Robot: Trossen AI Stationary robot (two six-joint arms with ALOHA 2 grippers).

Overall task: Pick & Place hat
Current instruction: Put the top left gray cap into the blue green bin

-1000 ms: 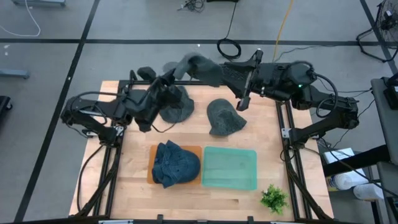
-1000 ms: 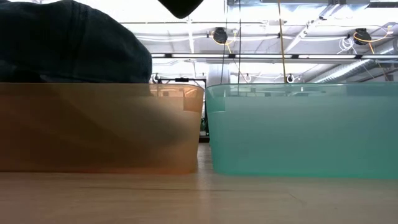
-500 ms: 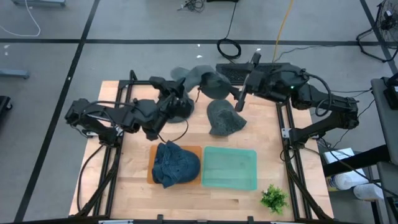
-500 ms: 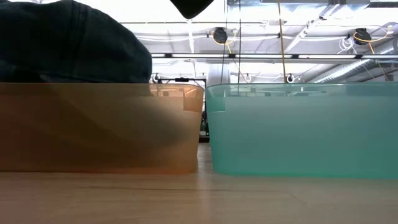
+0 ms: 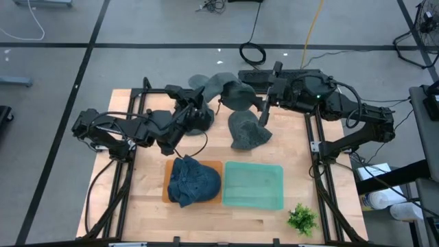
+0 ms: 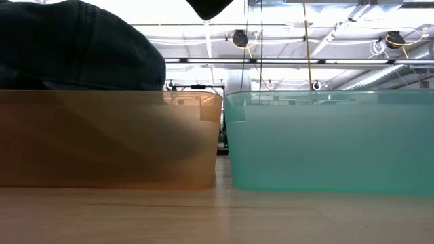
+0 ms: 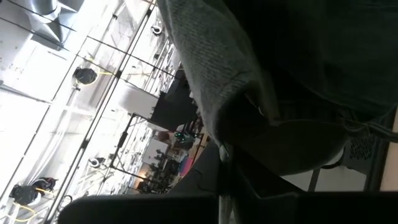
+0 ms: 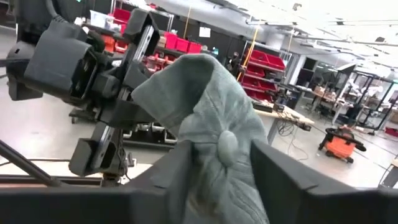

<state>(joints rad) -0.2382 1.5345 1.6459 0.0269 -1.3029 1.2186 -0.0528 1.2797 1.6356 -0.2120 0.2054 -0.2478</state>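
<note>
on the left of the high view the left gripper [image 5: 195, 113] sits over the back of the wooden table [image 5: 144, 206], its fingers pinched together on a grey hat [image 5: 230, 92]. that hat is lifted off the table, stretched between the two arms at the rear edge. in the left wrist view its knit cloth [image 7: 211, 68] hangs right across the lens.

toward the front, the orange bin [image 5: 167, 186] has a blue denim hat [image 5: 194, 180] piled in it, bulging above the rim in the low view. just beside it stands the teal bin [image 5: 254, 185], with nothing visible in it.

behind the bins a second grey hat [image 5: 248, 130] lies flat on the table, apart from both grippers.

further right, the right gripper [image 5: 264, 110] is taking the other side of the lifted hat; the right wrist view shows the hat's crown and top button [image 8: 227, 144] between its two dark fingers [image 8: 292, 177], which are still closing on the cloth. a small green plant [image 5: 302, 219] stands at the front right corner.

this looks like a handover or a two-armed carry in mid air, with placing not yet done. the next move probably calls for one gripper to let go so the other can bring the hat over the teal bin and drop it in.
</note>
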